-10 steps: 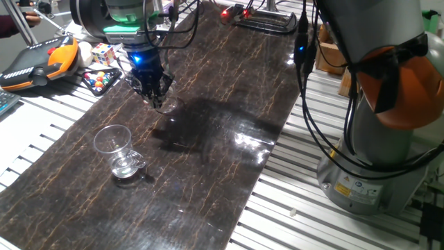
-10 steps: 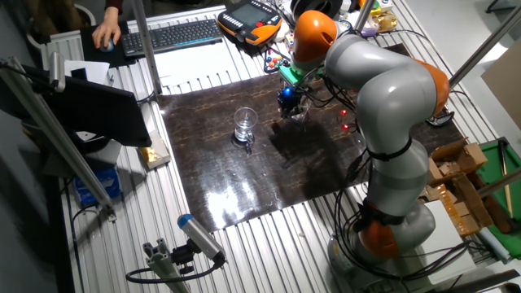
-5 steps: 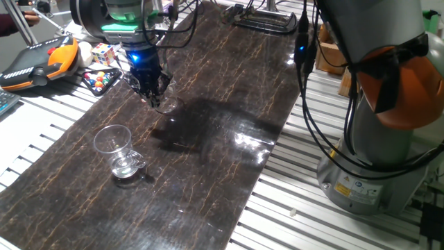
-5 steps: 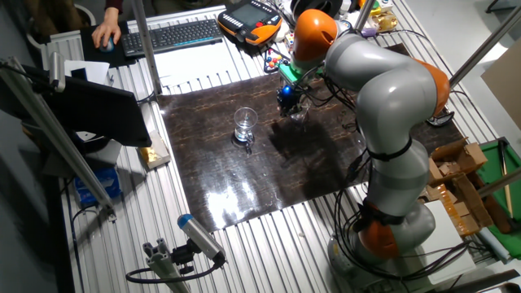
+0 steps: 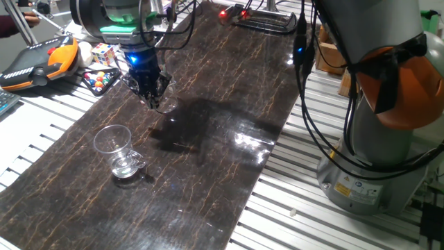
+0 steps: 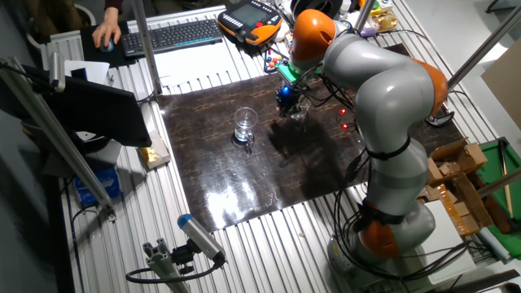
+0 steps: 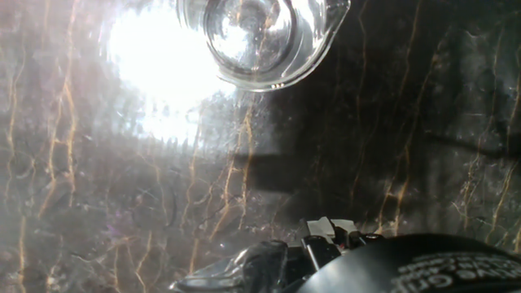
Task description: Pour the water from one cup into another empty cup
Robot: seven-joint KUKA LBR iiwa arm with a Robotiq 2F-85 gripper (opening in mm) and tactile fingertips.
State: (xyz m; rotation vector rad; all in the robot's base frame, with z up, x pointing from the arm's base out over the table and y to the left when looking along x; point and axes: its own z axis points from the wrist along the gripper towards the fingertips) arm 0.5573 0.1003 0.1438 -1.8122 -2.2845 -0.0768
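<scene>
The larger clear cup with a looped handle (image 5: 118,151) stands upright on the dark mat, at the near left; it also shows in the other fixed view (image 6: 244,124). A trace of clear water lies at its bottom, barely visible. The smaller clear cup (image 5: 165,105) stands further back, faint against the mat, and also shows in the other fixed view (image 6: 299,115). My gripper (image 5: 153,101) hangs just above and beside the smaller cup, with its fingers drawn to a point and nothing seen between them. The hand view looks down into a clear cup (image 7: 260,37) at the top edge.
The dark marbled mat (image 5: 222,160) lies on a slatted metal table. An orange teach pendant (image 5: 41,59), a colour cube (image 5: 104,52) and a tray of coloured balls (image 5: 99,80) sit at the far left. The arm's base (image 5: 368,167) and its cables stand at the right.
My gripper has stayed still near the smaller cup. Both cups have stayed where they were.
</scene>
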